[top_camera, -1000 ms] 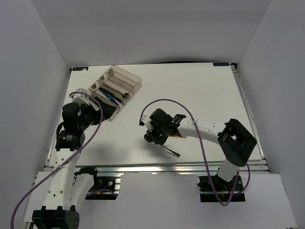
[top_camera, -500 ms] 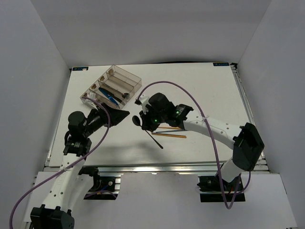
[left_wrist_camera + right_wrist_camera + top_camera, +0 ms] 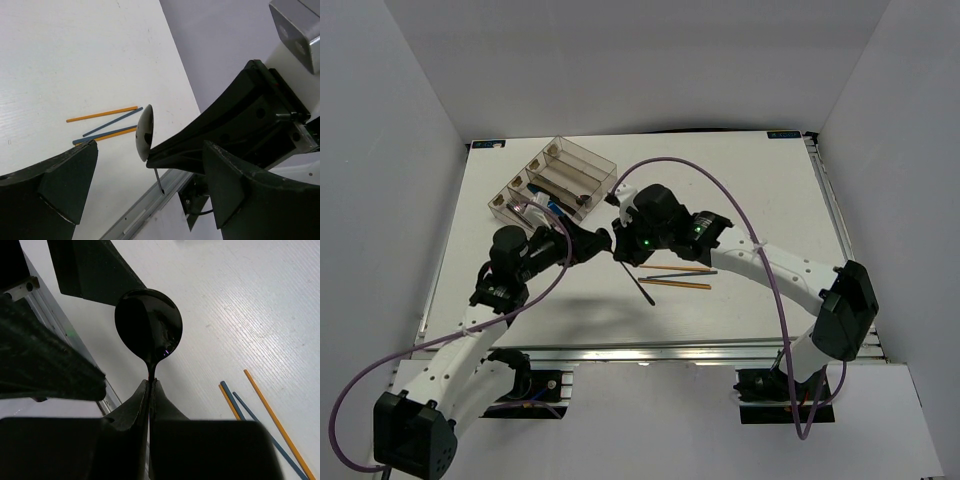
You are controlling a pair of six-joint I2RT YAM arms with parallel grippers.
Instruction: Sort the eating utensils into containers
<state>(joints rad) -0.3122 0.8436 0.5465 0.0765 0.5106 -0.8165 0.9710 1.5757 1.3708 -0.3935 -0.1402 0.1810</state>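
Note:
My right gripper (image 3: 624, 250) is shut on the neck of a black round-bowled spoon (image 3: 148, 322) and holds it above the table, with its handle (image 3: 645, 290) pointing toward the near edge. My left gripper (image 3: 592, 240) is open. Its fingers (image 3: 65, 185) stand either side of the spoon's bowl (image 3: 144, 132) without touching it. Several chopsticks (image 3: 677, 276), orange and blue, lie on the table right of the spoon; they also show in the left wrist view (image 3: 102, 122) and the right wrist view (image 3: 270, 427). The clear organizer tray (image 3: 598, 160) stands at the back left with blue and dark cutlery in it.
The table's metal front rail (image 3: 142, 212) runs close below the spoon's handle tip. White walls enclose the table on three sides. The right arm's purple cable (image 3: 720, 195) arcs over the middle of the table.
My right gripper has lifted the black spoon off the table and carried it left and back. My left gripper has swung from the tray to the right, up to the spoon's bowl.

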